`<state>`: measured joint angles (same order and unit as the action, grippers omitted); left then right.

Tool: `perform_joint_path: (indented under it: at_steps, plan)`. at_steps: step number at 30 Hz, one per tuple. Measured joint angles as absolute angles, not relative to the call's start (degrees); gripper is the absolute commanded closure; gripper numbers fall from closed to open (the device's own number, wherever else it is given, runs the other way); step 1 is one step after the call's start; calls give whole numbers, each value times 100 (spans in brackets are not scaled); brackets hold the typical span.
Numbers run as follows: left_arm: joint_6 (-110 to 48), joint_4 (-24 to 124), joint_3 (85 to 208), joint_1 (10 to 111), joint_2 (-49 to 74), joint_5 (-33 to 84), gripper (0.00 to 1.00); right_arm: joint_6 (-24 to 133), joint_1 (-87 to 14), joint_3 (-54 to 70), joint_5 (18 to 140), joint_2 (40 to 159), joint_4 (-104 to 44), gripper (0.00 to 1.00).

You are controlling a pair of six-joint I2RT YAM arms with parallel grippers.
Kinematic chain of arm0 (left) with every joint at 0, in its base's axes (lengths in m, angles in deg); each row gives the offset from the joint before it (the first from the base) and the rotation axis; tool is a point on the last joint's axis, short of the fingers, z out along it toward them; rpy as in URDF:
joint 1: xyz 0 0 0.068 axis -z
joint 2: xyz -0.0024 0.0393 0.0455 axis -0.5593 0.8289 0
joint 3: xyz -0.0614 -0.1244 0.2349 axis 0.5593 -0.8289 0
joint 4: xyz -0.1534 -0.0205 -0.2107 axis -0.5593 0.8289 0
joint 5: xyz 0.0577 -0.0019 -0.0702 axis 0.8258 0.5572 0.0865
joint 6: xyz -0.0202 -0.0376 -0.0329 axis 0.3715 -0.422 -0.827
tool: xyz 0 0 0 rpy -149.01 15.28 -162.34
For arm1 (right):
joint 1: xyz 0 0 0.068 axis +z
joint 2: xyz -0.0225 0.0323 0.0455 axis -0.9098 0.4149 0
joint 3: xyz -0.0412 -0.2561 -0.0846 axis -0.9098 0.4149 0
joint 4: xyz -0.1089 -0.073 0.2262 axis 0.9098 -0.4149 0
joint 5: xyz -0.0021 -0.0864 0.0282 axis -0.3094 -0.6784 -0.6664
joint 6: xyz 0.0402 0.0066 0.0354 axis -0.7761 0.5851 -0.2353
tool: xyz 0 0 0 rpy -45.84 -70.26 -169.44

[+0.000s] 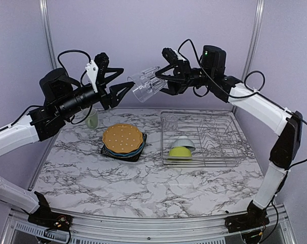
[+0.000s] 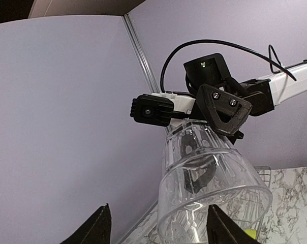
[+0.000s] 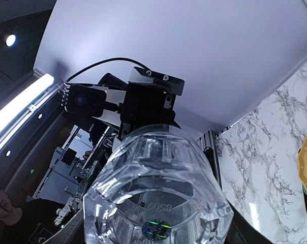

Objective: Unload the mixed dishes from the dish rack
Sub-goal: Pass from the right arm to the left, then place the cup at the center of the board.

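Note:
My right gripper point(image 1: 166, 80) is shut on a clear glass point(image 1: 146, 84) and holds it sideways high above the table, mouth toward the left arm. My left gripper point(image 1: 126, 79) is open, its jaws wide apart just at the glass mouth, not closed on it. In the left wrist view the glass point(image 2: 209, 190) fills the space before my fingertips point(image 2: 96, 227). In the right wrist view the glass base point(image 3: 156, 195) hides my own fingers. The orange dotted plate point(image 1: 123, 138) tops the blue plate point(image 1: 139, 148) and the dark square plate point(image 1: 105, 151). The dish rack point(image 1: 229, 161) holds the lime green bowl point(image 1: 180, 151) and small white bowl point(image 1: 185, 143).
A second clear glass point(image 1: 169, 122) stands in the rack's back left corner. The pale green mug point(image 1: 92, 120) stands on the marble table point(image 1: 143, 188) behind my left arm. Purple walls close off the back and sides.

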<state>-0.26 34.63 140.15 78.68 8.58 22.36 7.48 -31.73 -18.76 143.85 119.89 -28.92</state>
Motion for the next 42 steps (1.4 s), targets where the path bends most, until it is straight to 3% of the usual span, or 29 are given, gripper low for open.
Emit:
perform_joint_path:
  at_steps: [7, 12, 18, 20, 21, 22, 32, 42]
  plan:
    - [142, 3555, 14306, 7990, 1075, 2188, 82, 414, -3153, -1620, 14442, 11989, -2378, 65]
    - [369, 3625, 14354, 7983, 1101, 2206, 100, 77, -3151, -1561, 14464, 11989, -2140, 64]
    - [472, 3704, 14354, 7977, 1099, 2265, 100, -297, -3155, -1524, 14482, 11994, -2015, 44]
    - [448, 3708, 14354, 7983, 1088, 2328, 100, -380, -3160, -1522, 14482, 12004, -1950, 17]
    - [422, 3719, 14354, 7988, 1081, 2365, 100, -401, -3166, -1522, 14482, 12015, -1923, 6]
    - [347, 3741, 14352, 7988, 1075, 2426, 100, -399, -3186, -1522, 14479, 12026, -1875, 2]
    - [-898, 4233, 14356, 7784, 801, 3528, 100, 193, -3791, -1415, 14256, 12048, -2000, 2]
    - [-2555, 6340, 15139, 6679, 1020, 4498, 100, 1417, -4401, -1454, 13835, 12092, -3460, 2]
